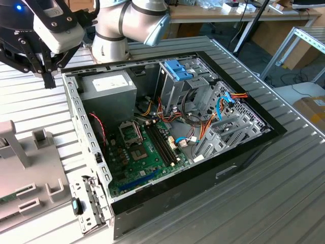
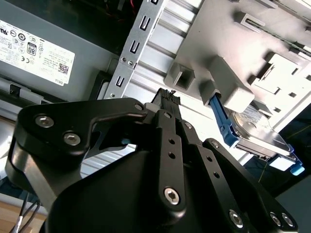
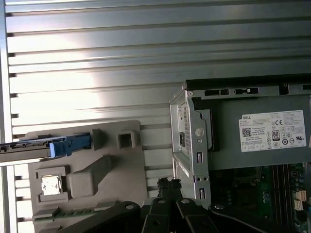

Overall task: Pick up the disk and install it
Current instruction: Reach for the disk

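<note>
Here the gripper (image 3: 167,182), fingers seemingly pressed together on nothing, hovers by a corner of the open computer case (image 3: 187,145). Both wrist views show the disk (image 2: 257,135) slotted in a grey fixture (image 2: 214,43) nearby; the exterior view's upper middle shows the drive cage (image 1: 175,84).

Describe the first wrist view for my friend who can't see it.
A black gripper, closed and empty, hangs over a ribbed metal table between a grey holder and an open computer case. The disk, edged with a light-blue rail, sits at the holder's edge, apart from the gripper; a power supply with a white label lies inside the case.
</note>
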`<move>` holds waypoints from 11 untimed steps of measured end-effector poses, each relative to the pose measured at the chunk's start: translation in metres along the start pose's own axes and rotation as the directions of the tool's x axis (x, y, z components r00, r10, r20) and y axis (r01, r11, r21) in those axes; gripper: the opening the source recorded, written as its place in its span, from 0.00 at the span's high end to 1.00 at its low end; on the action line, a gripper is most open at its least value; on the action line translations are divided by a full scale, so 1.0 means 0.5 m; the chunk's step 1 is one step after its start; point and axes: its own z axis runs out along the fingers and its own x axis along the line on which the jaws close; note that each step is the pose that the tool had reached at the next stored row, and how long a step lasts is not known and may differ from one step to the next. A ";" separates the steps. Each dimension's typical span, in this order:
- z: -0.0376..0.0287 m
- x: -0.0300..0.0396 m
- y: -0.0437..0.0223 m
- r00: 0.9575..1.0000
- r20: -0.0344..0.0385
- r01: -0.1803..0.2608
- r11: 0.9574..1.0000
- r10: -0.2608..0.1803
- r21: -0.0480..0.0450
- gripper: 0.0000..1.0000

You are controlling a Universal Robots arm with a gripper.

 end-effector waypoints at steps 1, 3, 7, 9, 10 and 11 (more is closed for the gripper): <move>0.000 0.001 0.000 1.000 0.000 0.000 1.000 0.000 0.000 0.89; 0.000 0.006 0.000 1.000 0.000 0.000 1.000 0.000 0.000 0.89; 0.000 0.014 -0.001 1.000 0.000 0.000 1.000 0.000 0.001 0.89; 0.000 0.018 -0.001 1.000 0.000 0.000 1.000 0.000 0.001 0.89; 0.000 0.021 -0.002 1.000 0.000 0.000 1.000 0.000 0.001 0.89; 0.000 0.023 -0.002 1.000 0.000 0.000 1.000 0.000 0.001 0.89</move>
